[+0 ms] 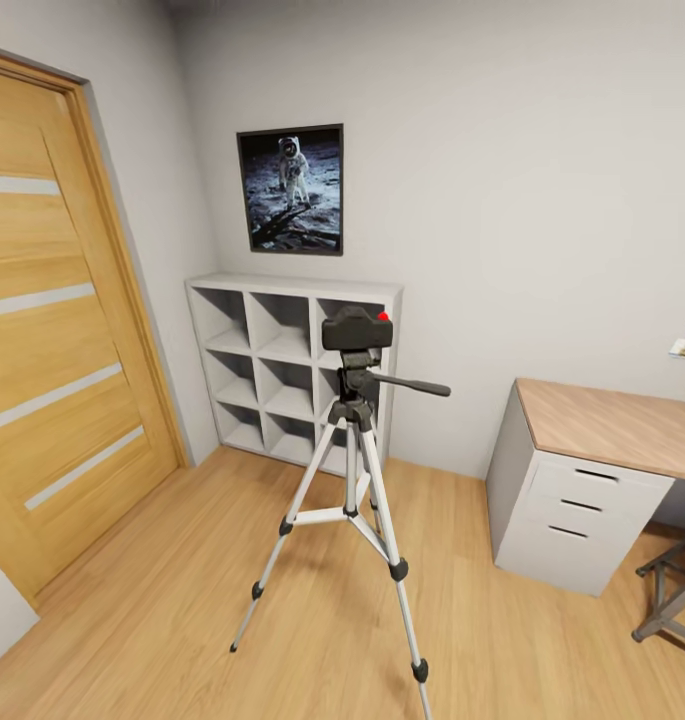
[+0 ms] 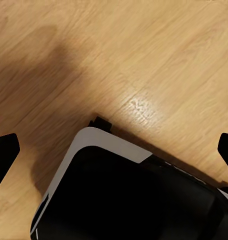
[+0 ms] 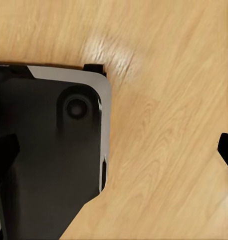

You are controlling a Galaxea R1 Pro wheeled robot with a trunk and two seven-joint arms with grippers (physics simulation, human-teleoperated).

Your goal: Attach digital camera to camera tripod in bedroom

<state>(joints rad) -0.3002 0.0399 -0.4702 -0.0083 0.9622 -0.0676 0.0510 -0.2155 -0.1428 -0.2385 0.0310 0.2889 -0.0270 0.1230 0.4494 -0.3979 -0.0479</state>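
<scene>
Nearest to us, both wrist views looked straight down on the light wood floor (image 2: 143,55) and on our own black, grey-edged base (image 2: 123,200). The left gripper (image 2: 114,150) stood with its jaws wide apart, its dark fingertips (image 2: 4,152) at opposite edges of the picture and nothing between them. The right gripper (image 3: 114,152) was spread just as wide and held nothing either.

Farther out, in the head view, the camera tripod (image 1: 354,500) stood upright on the floor with its three silver legs splayed and its pan handle pointing right. The digital camera (image 1: 355,328) sat on top of the tripod head, its red dot at the upper right corner; we could not tell whether it was locked on.

Beyond it a white cube shelf (image 1: 282,370) stood against the grey wall under an astronaut poster (image 1: 291,188). The oak door (image 1: 52,330) was at the left, a desk with drawers (image 1: 582,480) at the right.
</scene>
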